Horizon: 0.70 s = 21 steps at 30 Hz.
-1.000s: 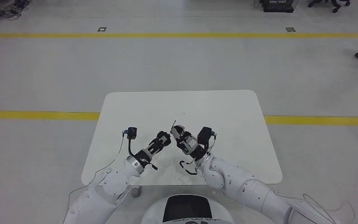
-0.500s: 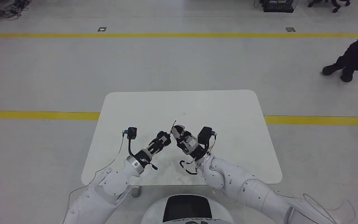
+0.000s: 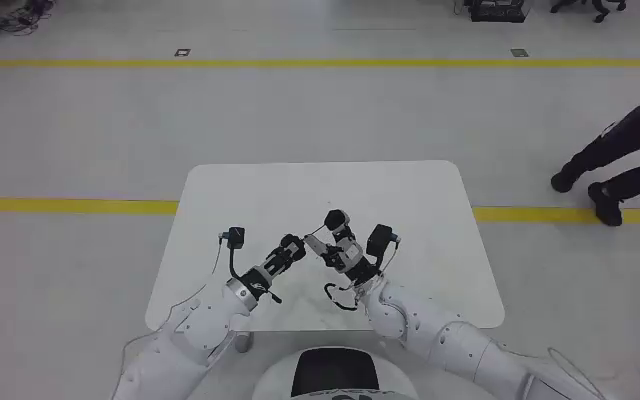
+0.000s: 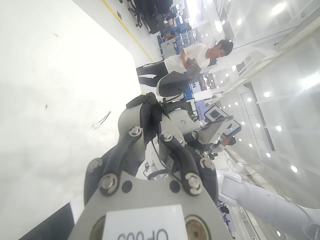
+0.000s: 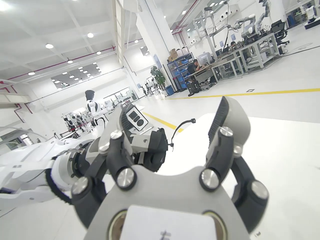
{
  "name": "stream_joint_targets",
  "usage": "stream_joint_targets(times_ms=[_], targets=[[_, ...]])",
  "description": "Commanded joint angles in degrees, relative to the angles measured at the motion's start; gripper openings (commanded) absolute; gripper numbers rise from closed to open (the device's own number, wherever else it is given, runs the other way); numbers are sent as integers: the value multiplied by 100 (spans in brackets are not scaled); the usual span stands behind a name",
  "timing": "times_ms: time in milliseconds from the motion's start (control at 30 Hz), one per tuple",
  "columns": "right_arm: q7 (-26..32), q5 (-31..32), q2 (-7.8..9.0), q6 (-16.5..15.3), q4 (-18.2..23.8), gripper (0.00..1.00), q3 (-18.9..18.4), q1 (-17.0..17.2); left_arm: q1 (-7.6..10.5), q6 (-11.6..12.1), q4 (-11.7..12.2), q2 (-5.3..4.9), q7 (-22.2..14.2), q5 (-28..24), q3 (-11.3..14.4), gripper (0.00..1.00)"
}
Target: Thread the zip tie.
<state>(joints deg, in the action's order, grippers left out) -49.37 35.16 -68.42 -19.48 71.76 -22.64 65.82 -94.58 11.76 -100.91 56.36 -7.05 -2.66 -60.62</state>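
A thin black zip tie [image 5: 180, 126] sticks out of my left gripper [image 5: 157, 148], which is shut on one end of it; the free end curves up and away over the white table [image 3: 400, 195]. From above, the zip tie [image 3: 312, 233] is a fine line between the two grippers near the table's front middle. My left gripper [image 3: 295, 245] has its black pads [image 4: 150, 116] pressed together. Just right of it, my right gripper [image 3: 326, 236] stands open, its fingers [image 5: 225, 118] spread wide with nothing between them, a short gap from the tie.
A short thin dark strand [image 4: 102, 121] shows against the table top beyond my left gripper; whether it lies there I cannot tell. The table's rounded far corner [image 4: 130, 53] and the floor's yellow line [image 3: 90, 205] lie beyond.
My right gripper has opened and drawn a little to the right, away from the left gripper. The left gripper has stayed in place with the zip tie.
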Motion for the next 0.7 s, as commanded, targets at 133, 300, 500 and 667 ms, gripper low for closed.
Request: stream_joint_targets(times_ms=[133, 300, 500, 667], targets=[[106, -175, 132, 0, 303, 100, 71, 32, 0, 0, 0, 0, 0, 0, 0, 0], [116, -193, 131, 2, 312, 100, 59, 42, 0, 0, 0, 0, 0, 0, 0, 0], [60, -391, 291, 0, 906, 100, -252, 294, 0, 0, 0, 0, 0, 0, 0, 0], [254, -644, 676, 0, 1567, 100, -333, 470, 0, 0, 0, 0, 0, 0, 0, 0]])
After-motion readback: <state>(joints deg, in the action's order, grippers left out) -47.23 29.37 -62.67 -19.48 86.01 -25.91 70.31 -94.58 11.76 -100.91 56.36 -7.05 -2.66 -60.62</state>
